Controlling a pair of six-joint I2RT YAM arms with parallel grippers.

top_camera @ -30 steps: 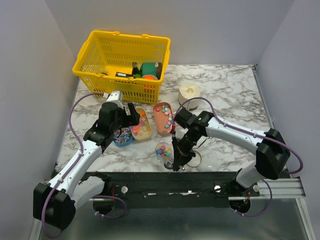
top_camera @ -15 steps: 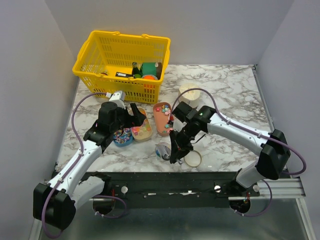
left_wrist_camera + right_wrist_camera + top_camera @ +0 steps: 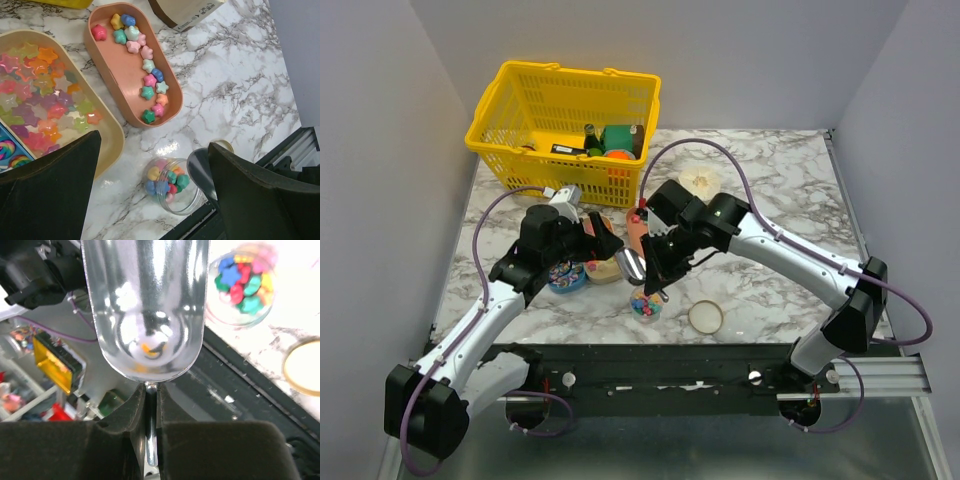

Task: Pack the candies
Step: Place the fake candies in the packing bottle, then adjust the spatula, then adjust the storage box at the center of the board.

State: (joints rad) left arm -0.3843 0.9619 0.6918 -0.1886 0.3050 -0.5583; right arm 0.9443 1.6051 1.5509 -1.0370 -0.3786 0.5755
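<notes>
Star-shaped candies lie in a pink oval tray [image 3: 131, 70] and a beige oval tray [image 3: 107, 131]. More candies [image 3: 167, 182] fill the bottom of a small clear jar [image 3: 643, 305] standing open on the marble. My right gripper [image 3: 658, 257] is shut on the handle of a shiny metal scoop [image 3: 145, 310], held just above and left of the jar [image 3: 242, 282], near the trays. The scoop's bowl shows only reflections. My left gripper [image 3: 594, 238] is open and empty, hovering over the beige tray [image 3: 605, 268].
The jar's round lid [image 3: 705, 317] lies right of the jar. A blue tub [image 3: 565, 277] of sweets sits left of the trays. A yellow basket [image 3: 560, 95] stands at the back left, a round beige object [image 3: 700, 181] behind my right arm. The table's front edge is close to the jar.
My right gripper has carried the scoop from beside the jar up and left toward the trays, uncovering the jar. My left gripper has shifted slightly right.
</notes>
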